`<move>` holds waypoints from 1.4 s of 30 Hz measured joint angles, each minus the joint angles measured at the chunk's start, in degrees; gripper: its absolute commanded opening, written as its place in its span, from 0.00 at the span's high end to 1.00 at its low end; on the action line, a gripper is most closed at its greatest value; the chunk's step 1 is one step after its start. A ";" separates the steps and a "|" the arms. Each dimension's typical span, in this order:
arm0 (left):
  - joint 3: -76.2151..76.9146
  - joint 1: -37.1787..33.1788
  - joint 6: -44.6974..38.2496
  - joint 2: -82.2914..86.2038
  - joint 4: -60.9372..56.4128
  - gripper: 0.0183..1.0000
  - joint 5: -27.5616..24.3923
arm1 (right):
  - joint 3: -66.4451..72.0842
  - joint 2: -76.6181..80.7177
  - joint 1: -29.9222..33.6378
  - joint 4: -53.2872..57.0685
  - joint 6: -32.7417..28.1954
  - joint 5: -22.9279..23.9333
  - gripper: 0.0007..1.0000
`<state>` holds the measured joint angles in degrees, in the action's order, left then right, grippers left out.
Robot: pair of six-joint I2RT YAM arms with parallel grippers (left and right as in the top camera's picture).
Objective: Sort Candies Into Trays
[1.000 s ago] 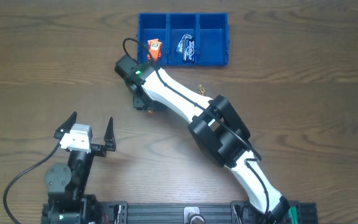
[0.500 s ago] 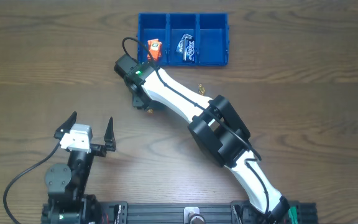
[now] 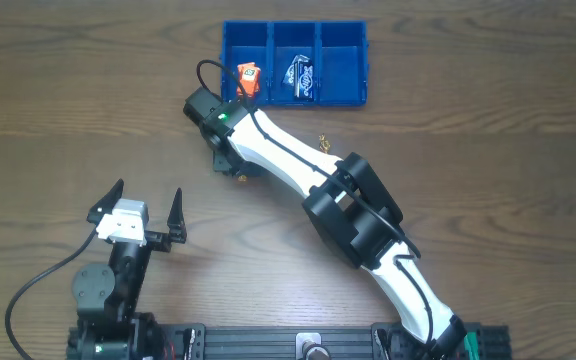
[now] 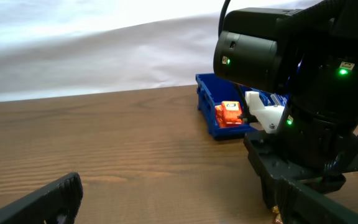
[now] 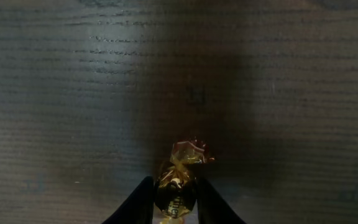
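Right gripper [image 5: 174, 194] is pinching a gold-foil wrapped candy [image 5: 178, 179] by its body. The twisted foil tail pokes out past the fingertips, at lower centre of the right wrist frame, over the dark wood-grain table [image 5: 55, 93]. Cannot tell whether the candy is clear of the wood.

Top view: this gripper [image 3: 230, 160] sits left of centre, just below the blue plastic three-compartment tray [image 3: 340, 101] at upper centre. An orange wrapped candy [image 3: 249, 76] is in its left compartment and a dark blue wrapped candy [image 3: 301, 75] in the middle one. Left gripper [image 3: 146, 208] is at lower left, fingers spread, holding nothing.

Judgement: the step is carrying the gold candy to the tray.
- Lift straight up first so the foil does not drag.
- Clear the near wall.
- Release low over the right compartment, away from the divider.
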<state>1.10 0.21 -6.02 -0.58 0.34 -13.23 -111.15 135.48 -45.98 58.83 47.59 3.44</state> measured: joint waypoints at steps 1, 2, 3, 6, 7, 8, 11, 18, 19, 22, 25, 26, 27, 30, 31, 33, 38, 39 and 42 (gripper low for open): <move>0.00 0.00 0.00 0.00 0.00 0.00 0.00 | 0.00 0.00 0.00 0.00 -0.02 0.00 0.82; 0.00 0.00 0.00 0.00 0.00 0.00 0.00 | 0.00 0.00 0.00 0.00 0.04 0.02 0.82; 0.00 0.00 0.00 0.00 0.00 0.00 0.00 | 0.00 0.00 0.00 0.00 0.00 0.02 0.82; 0.00 0.00 0.00 0.00 0.00 0.00 0.00 | 0.00 0.00 0.00 -0.02 -0.02 0.02 0.83; 0.00 0.00 0.00 0.00 0.00 0.00 0.00 | 0.00 0.00 0.00 -0.02 -0.02 0.00 0.84; 0.00 0.00 0.00 0.00 0.00 0.00 0.00 | 0.00 0.00 0.00 -0.02 -0.02 0.02 0.85; 0.00 0.00 0.00 0.00 0.00 0.00 0.00 | 0.00 0.00 0.00 -0.17 -0.02 0.02 0.86; 0.00 0.00 -0.02 0.00 0.00 0.00 0.00 | -0.48 -0.04 0.09 1.81 -0.96 0.72 0.87; 0.00 0.00 -0.02 0.00 0.00 0.00 0.02 | -0.61 -0.24 0.17 2.62 -1.27 1.33 0.87; 0.00 0.00 0.00 0.00 0.00 0.00 0.02 | -0.90 -2.23 0.87 4.68 -1.86 3.67 0.87; 0.00 0.00 0.00 0.00 0.00 0.00 0.00 | -1.07 -6.78 2.58 6.49 -2.71 6.40 0.88; 0.00 0.00 0.00 0.00 0.00 0.00 0.00 | -1.22 -9.03 3.50 6.91 -3.23 7.39 0.88; 0.00 0.00 0.00 0.00 0.00 0.00 0.00 | -1.44 -11.34 4.55 7.17 -3.82 8.39 0.88; 0.00 0.00 0.00 0.00 0.00 0.00 0.00 | -2.27 -17.73 8.41 7.34 -6.19 11.10 0.89; 0.00 0.00 0.00 0.00 0.00 0.00 0.00 | -2.51 -19.10 9.60 7.17 -6.99 11.82 0.89; 0.00 0.00 -0.02 0.00 0.00 0.00 0.00 | -2.99 -22.21 13.14 5.95 -9.22 13.84 0.89; 0.00 0.00 -0.02 0.00 0.00 0.00 0.00 | -3.37 -23.06 19.98 0.81 -15.10 16.79 0.89; 0.00 0.00 -0.02 0.00 0.00 0.00 0.00 | -3.37 -22.43 20.83 -0.31 -16.39 17.05 0.89; 0.00 0.00 0.00 0.00 0.00 0.00 0.00 | -3.37 -20.00 22.18 -3.08 -19.56 17.40 0.89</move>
<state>1.10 0.21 -6.02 -0.58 0.34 -13.23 -114.52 115.48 -23.79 55.75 28.03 20.84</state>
